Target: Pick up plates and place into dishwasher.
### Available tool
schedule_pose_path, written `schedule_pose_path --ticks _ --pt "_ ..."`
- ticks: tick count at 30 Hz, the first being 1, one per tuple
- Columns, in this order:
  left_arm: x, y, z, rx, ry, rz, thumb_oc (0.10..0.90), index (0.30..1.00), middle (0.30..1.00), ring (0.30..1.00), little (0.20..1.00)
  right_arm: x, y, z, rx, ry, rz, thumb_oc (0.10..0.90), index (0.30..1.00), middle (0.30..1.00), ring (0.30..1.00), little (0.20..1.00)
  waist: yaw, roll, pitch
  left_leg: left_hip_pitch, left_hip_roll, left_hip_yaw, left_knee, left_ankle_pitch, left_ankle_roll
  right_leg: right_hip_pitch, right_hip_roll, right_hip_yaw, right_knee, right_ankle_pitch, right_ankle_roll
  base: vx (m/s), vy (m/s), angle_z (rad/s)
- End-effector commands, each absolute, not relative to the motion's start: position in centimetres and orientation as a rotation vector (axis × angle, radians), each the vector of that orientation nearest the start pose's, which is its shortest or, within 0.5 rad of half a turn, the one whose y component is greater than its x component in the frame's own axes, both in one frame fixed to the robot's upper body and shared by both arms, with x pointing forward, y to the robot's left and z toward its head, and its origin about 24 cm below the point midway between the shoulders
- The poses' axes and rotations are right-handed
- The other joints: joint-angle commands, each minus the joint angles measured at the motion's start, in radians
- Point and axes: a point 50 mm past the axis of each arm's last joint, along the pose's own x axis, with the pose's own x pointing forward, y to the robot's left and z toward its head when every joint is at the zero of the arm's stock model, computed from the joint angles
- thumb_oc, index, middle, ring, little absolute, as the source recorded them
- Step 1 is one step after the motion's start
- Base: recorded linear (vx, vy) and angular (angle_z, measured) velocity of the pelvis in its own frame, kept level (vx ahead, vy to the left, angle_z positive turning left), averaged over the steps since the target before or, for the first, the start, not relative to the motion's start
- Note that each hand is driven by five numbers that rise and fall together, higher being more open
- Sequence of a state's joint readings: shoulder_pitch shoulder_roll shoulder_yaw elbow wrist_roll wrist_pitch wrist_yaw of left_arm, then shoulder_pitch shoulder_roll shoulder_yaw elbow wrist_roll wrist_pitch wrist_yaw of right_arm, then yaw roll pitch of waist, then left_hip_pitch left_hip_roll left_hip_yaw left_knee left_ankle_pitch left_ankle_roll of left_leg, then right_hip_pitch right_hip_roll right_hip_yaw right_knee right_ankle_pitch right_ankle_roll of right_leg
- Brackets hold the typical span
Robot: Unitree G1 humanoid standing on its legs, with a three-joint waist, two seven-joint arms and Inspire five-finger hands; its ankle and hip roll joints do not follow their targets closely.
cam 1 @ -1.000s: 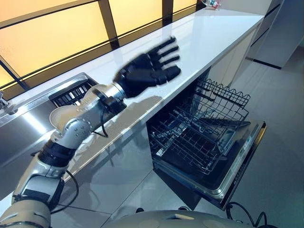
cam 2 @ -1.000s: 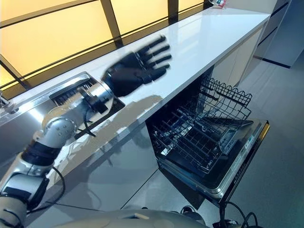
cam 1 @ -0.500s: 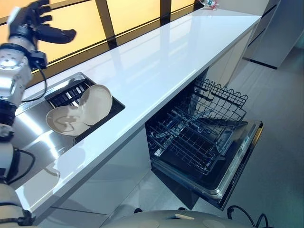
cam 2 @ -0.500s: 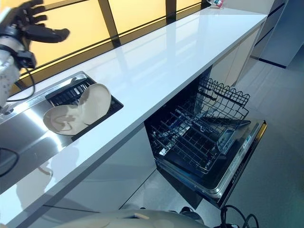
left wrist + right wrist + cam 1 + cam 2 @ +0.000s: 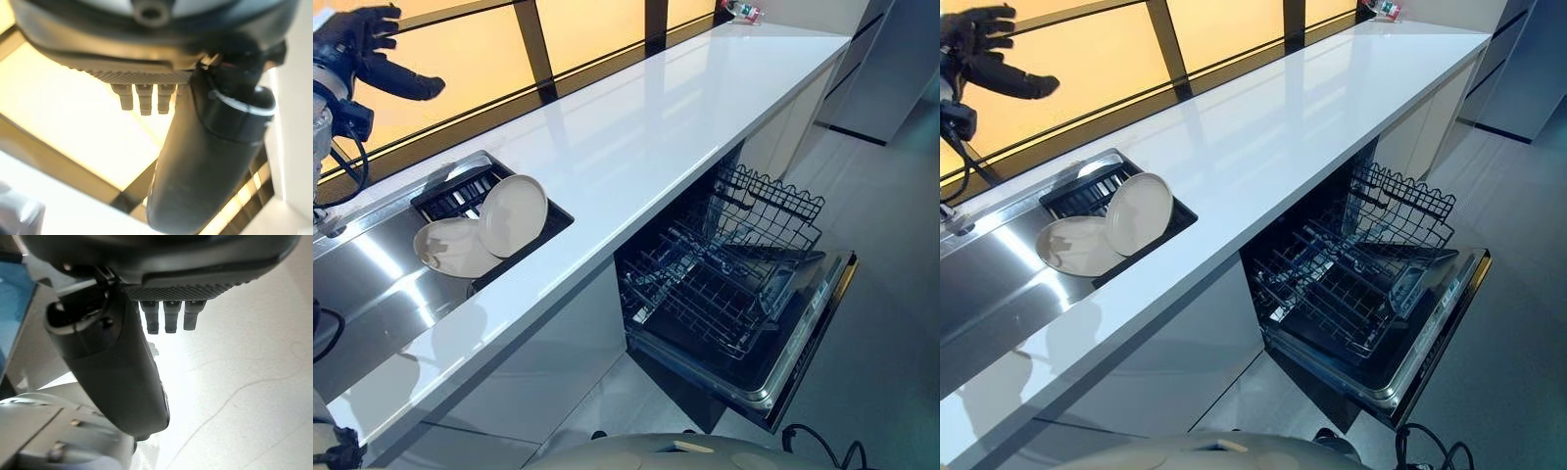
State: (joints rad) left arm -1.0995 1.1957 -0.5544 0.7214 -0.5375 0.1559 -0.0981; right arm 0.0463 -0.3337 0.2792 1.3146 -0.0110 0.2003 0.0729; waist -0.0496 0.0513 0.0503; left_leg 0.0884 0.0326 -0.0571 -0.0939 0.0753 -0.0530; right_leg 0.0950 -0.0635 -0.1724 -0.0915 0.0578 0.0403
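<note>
A long white counter (image 5: 646, 117) runs under amber windows, with a steel sink (image 5: 372, 264) at its left end and an open dishwasher (image 5: 744, 294) below to the right, its lower rack (image 5: 705, 284) pulled out and bare. A second ago our left hand (image 5: 362, 49) stretched over the counter just beside the sink; now it sits at much the same height at the far left, against the window, fingers relaxed and spread, thumb out, holding nothing. Half a second back it was already there, so it has drifted only slightly since. The two plates (image 5: 484, 230) lie overlapping in the sink, one leaning on the other, untouched. Our right hand (image 5: 122, 367) shows in its wrist view, fingers straight, empty, over pale floor. We judge that no pickup has started: the hand has pulled away from the plates, so the reach must begin again.
</note>
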Motion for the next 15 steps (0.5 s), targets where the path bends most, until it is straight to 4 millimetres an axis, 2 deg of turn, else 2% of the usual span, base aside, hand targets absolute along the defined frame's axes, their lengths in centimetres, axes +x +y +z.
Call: schedule_pose_path --ticks 1,15 --pt "31.8 36.2 36.8 0.67 -0.256 0.385 0.8 0.9 0.9 0.9 0.9 2.6 -30.5 -14.8 -0.489 1.63 -0.056 0.8 0.9 0.9 0.9 0.9 -0.005 0.016 0.019 0.032 -0.083 0.063 0.007 -0.09 0.038 0.014 0.008 0.05 0.007 -0.015 0.065 0.03 0.07 0.0" --pt "31.2 39.0 33.4 0.661 -0.112 0.386 0.8 0.9 0.9 0.9 0.9 2.9 -31.4 -14.5 -0.523 1.596 -0.046 0.8 0.9 0.9 0.9 0.9 -0.008 0.011 0.061 0.018 -0.079 0.073 0.007 -0.087 0.041 -0.009 0.005 0.068 0.01 -0.008 0.067 0.0 0.038 -0.03"
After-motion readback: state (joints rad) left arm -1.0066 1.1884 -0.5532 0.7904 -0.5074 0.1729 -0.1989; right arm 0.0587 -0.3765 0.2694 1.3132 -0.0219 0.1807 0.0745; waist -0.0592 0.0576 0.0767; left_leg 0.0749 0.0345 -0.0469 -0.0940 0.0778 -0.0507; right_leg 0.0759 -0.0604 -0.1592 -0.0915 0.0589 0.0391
